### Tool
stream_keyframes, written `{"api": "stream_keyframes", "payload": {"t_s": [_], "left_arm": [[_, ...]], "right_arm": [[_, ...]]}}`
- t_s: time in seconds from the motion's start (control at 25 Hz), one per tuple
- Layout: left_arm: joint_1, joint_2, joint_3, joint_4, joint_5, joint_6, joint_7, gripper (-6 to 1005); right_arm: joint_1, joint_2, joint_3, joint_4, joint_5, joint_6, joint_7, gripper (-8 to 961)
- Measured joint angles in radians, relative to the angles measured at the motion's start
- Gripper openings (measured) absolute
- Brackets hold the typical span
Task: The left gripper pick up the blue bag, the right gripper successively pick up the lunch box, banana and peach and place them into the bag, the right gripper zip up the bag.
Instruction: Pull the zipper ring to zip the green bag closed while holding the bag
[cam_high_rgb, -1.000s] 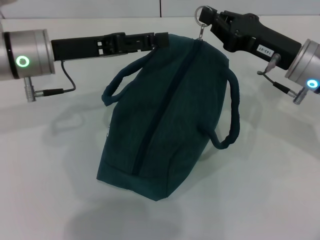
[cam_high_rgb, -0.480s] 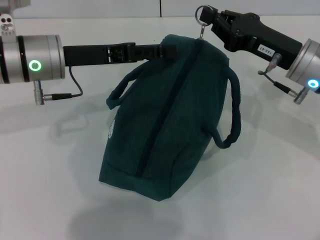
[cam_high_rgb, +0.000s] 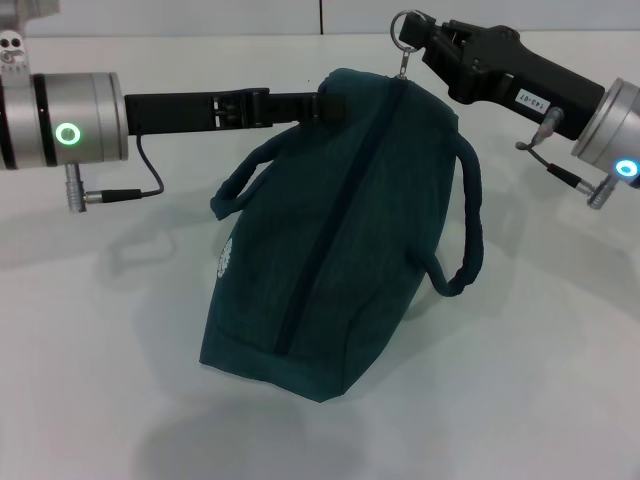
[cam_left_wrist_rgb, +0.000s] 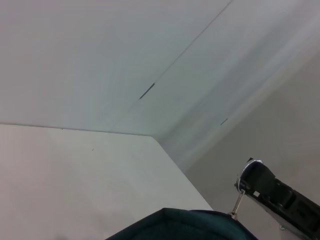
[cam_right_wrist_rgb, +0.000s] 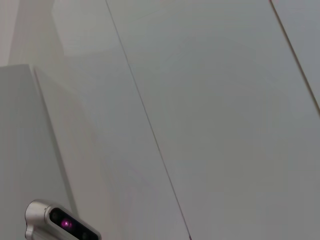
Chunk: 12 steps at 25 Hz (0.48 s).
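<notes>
now both grippers on blue bag (cam_high_rgb: 340, 230)

You see pale wall panels (cam_right_wrist_rgb: 210, 100) split by thin dark seams, and at the picture's lower edge a silver housing (cam_right_wrist_rgb: 55, 222) with a glowing magenta light (cam_right_wrist_rgb: 65, 223).

You can't see inside the blue bag (cam_high_rgb: 340, 230), zipped; left end effector (cam_high_rgb: 330, 103) tips hidden behind fabric.

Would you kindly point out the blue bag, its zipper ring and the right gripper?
blue bag (cam_high_rgb: 340, 250), head view, on the fabric side panel.
zipper ring (cam_high_rgb: 404, 28), head view, on the metal loop.
right gripper (cam_high_rgb: 428, 42), head view, at the fingertips.
</notes>
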Motion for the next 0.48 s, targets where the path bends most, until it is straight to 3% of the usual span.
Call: {"api": "stream_keyframes", "payload": {"t_s": [0.2,0.48], "left_arm": [[0.001,-0.002,0.0,0.0,0.0,0.001,0.0,448],[0.003,-0.004,0.0,-0.004,-0.002,0.002,0.009,405]], "right_arm": [[0.0,0.001,0.0,0.003,0.0,-0.006,0.0,6],[-0.004,0.002,0.0,0.003,0.0,-0.009,0.004,6]]}}
